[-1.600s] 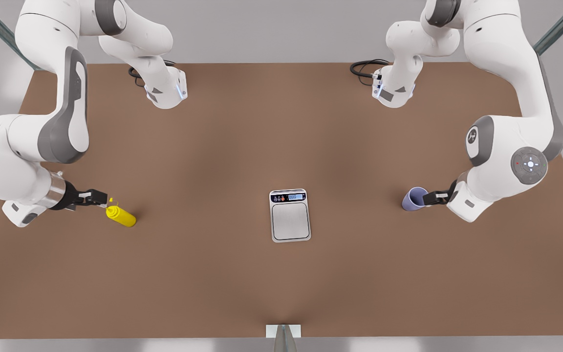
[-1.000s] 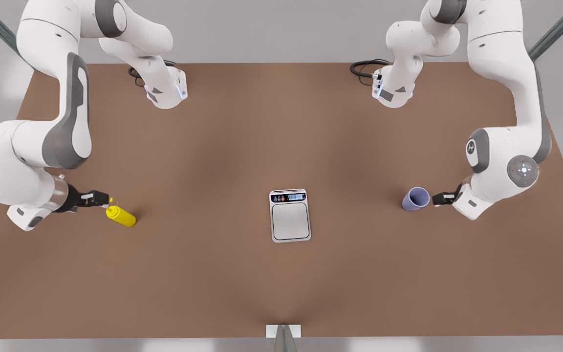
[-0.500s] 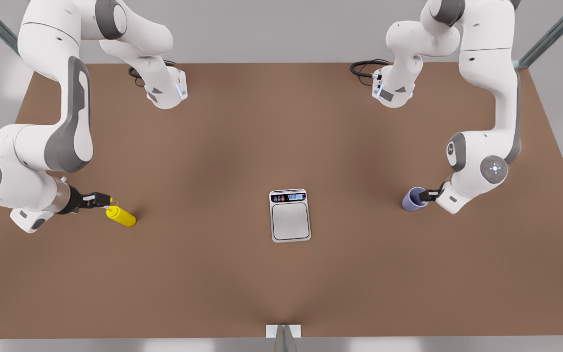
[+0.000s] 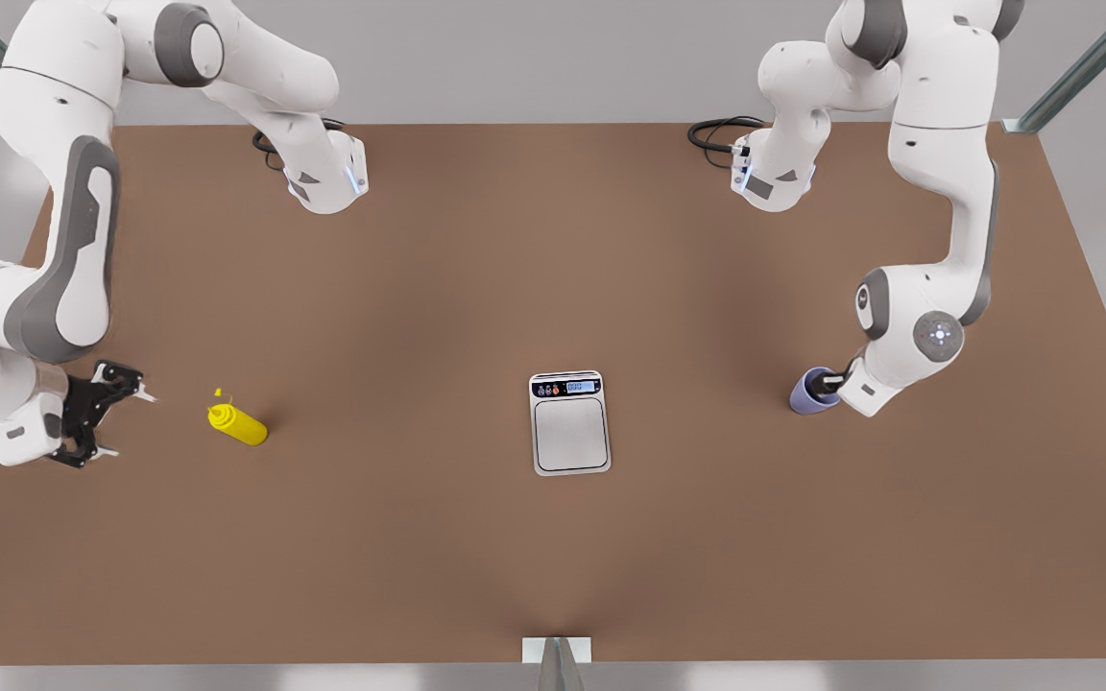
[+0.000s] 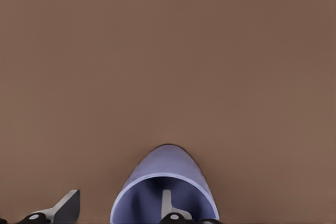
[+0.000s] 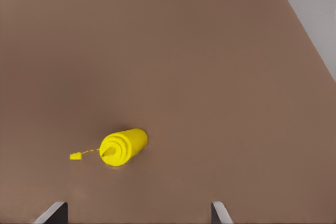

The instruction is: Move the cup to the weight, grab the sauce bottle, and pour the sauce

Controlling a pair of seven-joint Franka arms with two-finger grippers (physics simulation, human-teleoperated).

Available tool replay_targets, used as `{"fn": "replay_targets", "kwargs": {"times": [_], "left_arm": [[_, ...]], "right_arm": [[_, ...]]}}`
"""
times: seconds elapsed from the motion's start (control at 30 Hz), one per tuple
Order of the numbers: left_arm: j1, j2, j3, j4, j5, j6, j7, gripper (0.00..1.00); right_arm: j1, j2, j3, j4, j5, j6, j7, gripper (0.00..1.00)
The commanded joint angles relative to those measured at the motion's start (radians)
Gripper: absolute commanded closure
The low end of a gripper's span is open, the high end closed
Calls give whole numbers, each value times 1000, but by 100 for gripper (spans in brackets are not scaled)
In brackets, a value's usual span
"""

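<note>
Left gripper [image 5: 113,214]: straddling cup [image 4: 810,392] rim, spread, not clamped; light, rigid wall
Right gripper [image 4: 109,422]: released, near sauce bottle [image 6: 123,146]; squeezy, grip mid-body

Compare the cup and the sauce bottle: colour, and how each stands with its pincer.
The cup is lavender-blue; the sauce bottle is bright yellow. The left pincer straddles the cup's wall, one finger inside; the right pincer hangs open, apart from the bottle. Both rest on the brown table, off the scale.
</note>
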Motion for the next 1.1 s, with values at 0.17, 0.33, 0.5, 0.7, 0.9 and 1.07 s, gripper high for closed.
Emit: {"fn": "replay_targets", "kwargs": {"times": [0.17,0.33,0.5,0.7,0.9,1.07], "left_arm": [[-10,7,-1,-30,1,55,-12,63],[-14,38,-1,-28,-1,84,-12,79],[-14,37,-1,-25,-2,81,-12,79],[-14,31,-1,-22,-4,75,-14,79],[-14,27,-6,-16,-6,77,-14,79],[-16,23,-29,5,-36,74,-21,79]], "right_arm": [[-203,53,-1,-183,386,50,-499,0],[-375,222,0,-220,551,12,-741,0],[-390,311,-1,-258,682,-7,-945,0],[-404,375,3,-249,778,-30,-1030,0],[-392,375,48,-249,801,-44,-1004,0],[-363,375,51,-249,829,-45,-990,0]]}}
